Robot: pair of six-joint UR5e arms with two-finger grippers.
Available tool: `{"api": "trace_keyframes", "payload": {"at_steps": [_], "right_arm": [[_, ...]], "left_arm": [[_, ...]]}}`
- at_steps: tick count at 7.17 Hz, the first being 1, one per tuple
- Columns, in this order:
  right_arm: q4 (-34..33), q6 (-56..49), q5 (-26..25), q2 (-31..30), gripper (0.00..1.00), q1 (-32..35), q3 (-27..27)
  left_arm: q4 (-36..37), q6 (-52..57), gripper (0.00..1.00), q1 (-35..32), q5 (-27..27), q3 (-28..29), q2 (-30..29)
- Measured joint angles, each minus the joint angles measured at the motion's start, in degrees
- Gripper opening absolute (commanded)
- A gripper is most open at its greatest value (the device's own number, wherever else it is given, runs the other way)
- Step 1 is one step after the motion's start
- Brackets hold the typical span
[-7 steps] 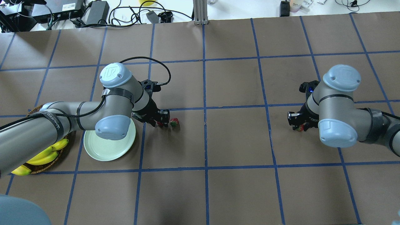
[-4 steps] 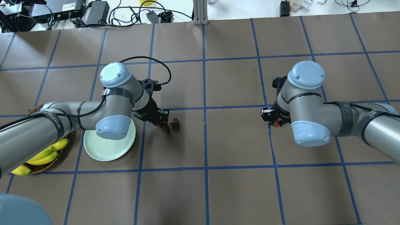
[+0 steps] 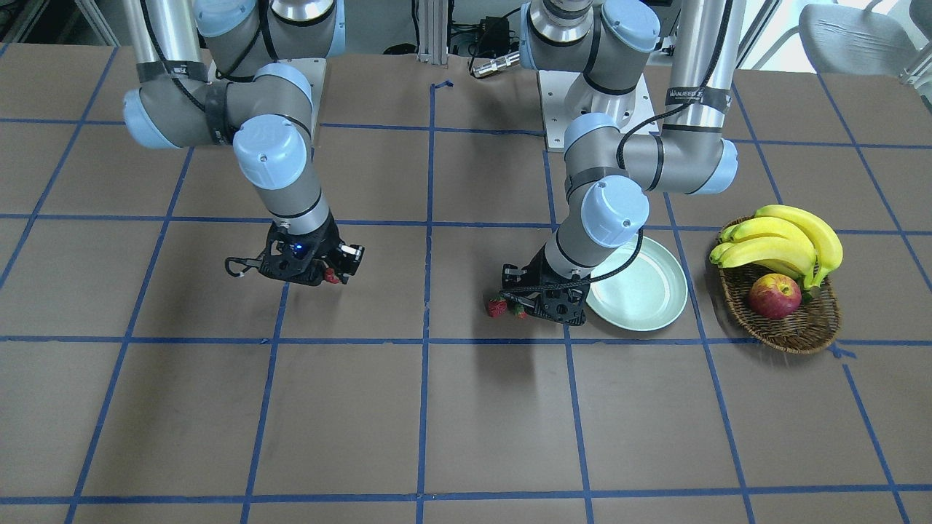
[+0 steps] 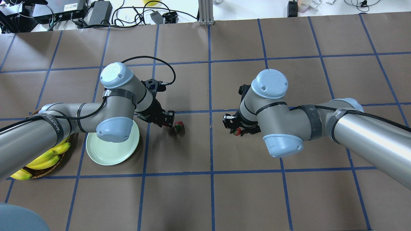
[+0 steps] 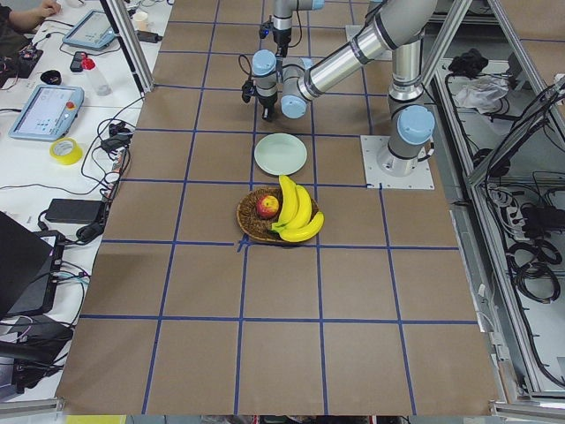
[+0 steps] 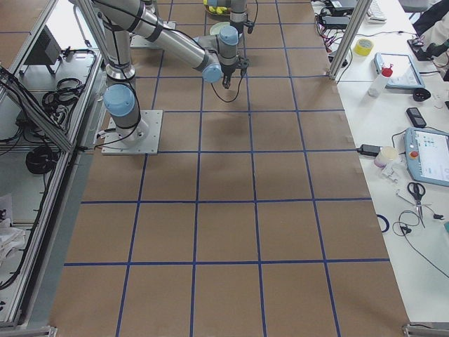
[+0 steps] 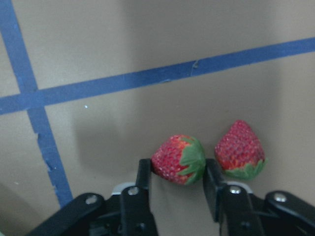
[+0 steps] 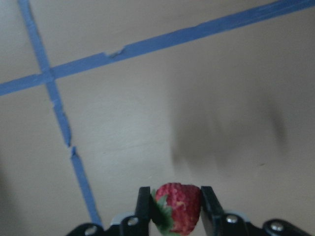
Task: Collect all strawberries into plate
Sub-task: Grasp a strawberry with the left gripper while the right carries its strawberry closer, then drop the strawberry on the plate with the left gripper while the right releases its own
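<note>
Beside the pale green plate [image 4: 109, 154], my left gripper [image 7: 178, 169] is low over the table and shut on a small red strawberry [image 7: 172, 160]. A second strawberry [image 7: 240, 150] lies just outside one finger, on the brown paper [image 4: 179, 125]. Near the table's middle, my right gripper [image 8: 175, 196] is shut on a third strawberry [image 8: 178, 212] and holds it above the surface [image 4: 237, 131]. In the front-facing view the left gripper [image 3: 518, 309] stands just off the plate's rim [image 3: 655, 309], with the right gripper [image 3: 331, 273] farther off.
A brown wicker basket [image 3: 797, 336] with bananas [image 3: 786, 236] and a red-yellow apple [image 3: 774, 295] stands beyond the plate, on the left arm's side. Blue tape lines grid the brown table cover. Cables and boxes line the far edge [image 4: 96, 12].
The right arm has swung left across the table with its strawberry, from the right part to near the centre line. The left gripper has hardly moved.
</note>
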Motion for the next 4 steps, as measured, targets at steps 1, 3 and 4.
{"api": "trace_keyframes", "payload": {"at_steps": [1,3,4], "right_arm": [[-0.8,1.4,3.8,1.0,0.04,2.1,-0.9],[-4.3,4.5,10.6,3.2,0.37,3.8,-1.5],[-6.0,6.5,12.3,4.9,0.92,4.6,-2.2]], "left_arm": [[-2.5,0.5,0.0,1.1,1.2,1.2,1.0],[-11.3,3.3,0.0,6.0,4.0,4.9,3.4],[-16.7,5.0,0.0,10.3,4.7,6.8,4.3]]}}
